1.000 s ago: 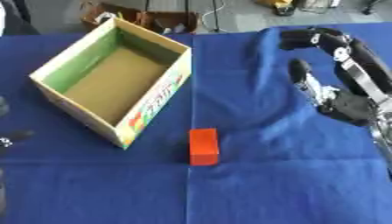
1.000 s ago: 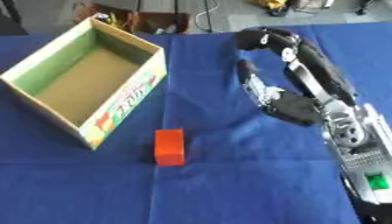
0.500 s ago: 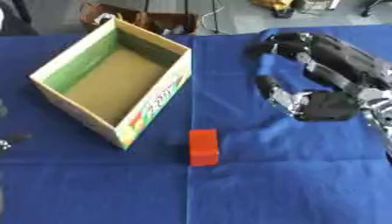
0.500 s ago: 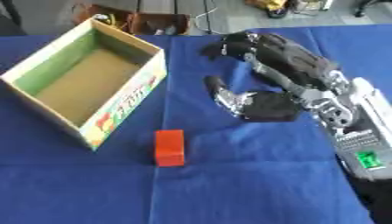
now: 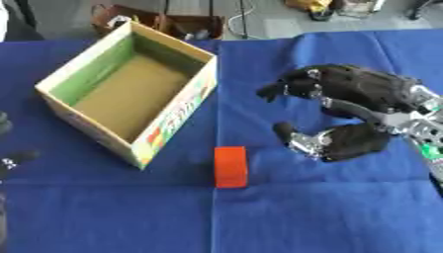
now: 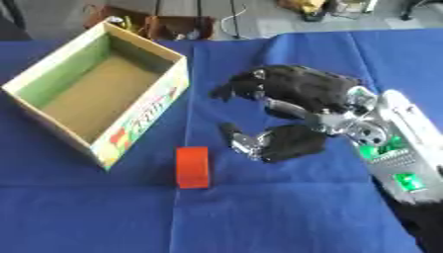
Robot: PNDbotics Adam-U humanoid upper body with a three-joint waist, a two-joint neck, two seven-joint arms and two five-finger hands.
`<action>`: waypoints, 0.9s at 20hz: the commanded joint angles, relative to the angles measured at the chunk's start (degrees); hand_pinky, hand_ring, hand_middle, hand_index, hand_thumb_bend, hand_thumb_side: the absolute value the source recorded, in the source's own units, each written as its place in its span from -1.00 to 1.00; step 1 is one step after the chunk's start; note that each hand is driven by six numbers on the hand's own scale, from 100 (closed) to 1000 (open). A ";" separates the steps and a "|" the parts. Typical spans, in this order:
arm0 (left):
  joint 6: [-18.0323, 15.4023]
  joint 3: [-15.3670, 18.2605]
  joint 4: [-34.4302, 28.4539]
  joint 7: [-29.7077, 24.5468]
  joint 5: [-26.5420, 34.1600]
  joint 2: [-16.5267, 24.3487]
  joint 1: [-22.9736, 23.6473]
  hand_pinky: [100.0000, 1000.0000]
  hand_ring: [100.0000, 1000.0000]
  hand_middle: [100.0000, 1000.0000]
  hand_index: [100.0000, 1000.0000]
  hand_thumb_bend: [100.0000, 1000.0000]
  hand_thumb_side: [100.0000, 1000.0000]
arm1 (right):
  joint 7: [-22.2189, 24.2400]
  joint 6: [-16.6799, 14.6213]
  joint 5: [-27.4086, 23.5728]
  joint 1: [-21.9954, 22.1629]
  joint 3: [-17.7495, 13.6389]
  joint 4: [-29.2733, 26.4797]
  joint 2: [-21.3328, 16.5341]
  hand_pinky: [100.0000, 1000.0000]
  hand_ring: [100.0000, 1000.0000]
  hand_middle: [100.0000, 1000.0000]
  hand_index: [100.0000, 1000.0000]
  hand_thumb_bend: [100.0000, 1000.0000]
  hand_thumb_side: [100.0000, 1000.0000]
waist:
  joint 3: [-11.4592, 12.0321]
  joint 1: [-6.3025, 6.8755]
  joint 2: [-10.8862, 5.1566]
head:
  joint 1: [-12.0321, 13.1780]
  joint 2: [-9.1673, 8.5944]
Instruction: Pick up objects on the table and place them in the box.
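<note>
So the right hand (image 5: 346, 116) is out over the blue table (image 5: 329, 207), fingers spread with the thumb down low and the other fingers arched up above it. Wide open, nothing in it. It's aimed roughly leftward, and the thumb tip sits near the orange block (image 5: 230, 166) but not touching; there's a clear strip of cloth between them.

The block lies flat on the table well to the right of the near corner of the cardboard box (image 5: 177, 121), apart from the wall. The box has green inner walls and a brown floor, and I can't see anything in it.

The left hand (image 5: 10, 158) only shows as a dark bit at the left edge, and I honestly can't tell what its fingers are doing.

My read: this is the reach-in, before any grasp. To do it well I'd get the hand lower and further toward the block so the thumb lands on one side and the fingers on the other, then close. The block is roughly a cube, so lining the pinch up across one pair of sides looks about as easy as the other. Watch the box wall too, since coming in sloppy could shove the block under that corner or bump the box. After that it's a short lift up and over the near wall.
</note>
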 commanded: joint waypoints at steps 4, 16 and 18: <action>-0.07 -0.17 -1.07 -0.17 0.05 1.31 -0.01 0.14 0.80 0.57 0.34 -1.00 0.98 | 4.72 0.56 -0.09 -1.46 1.78 -1.08 0.97 0.74 0.66 0.46 1.00 -0.84 1.00 | -0.24 -0.25 -1.66 | 0.35 -0.05; 0.21 -0.29 -1.07 -0.17 -0.09 1.96 0.59 0.14 0.80 0.57 0.34 -1.00 0.98 | 6.42 -3.18 3.10 -5.38 6.70 3.10 2.05 0.81 0.80 0.64 1.00 -0.79 1.00 | -0.78 -1.07 -2.55 | 0.74 0.36; 0.25 -0.33 -1.07 -0.22 -0.12 2.05 0.71 0.14 0.80 0.57 0.34 -1.00 0.98 | 8.08 -3.54 1.43 -6.84 7.67 3.81 1.51 0.82 0.80 0.66 1.00 -0.78 1.00 | -0.87 -1.23 -2.67 | 0.67 0.43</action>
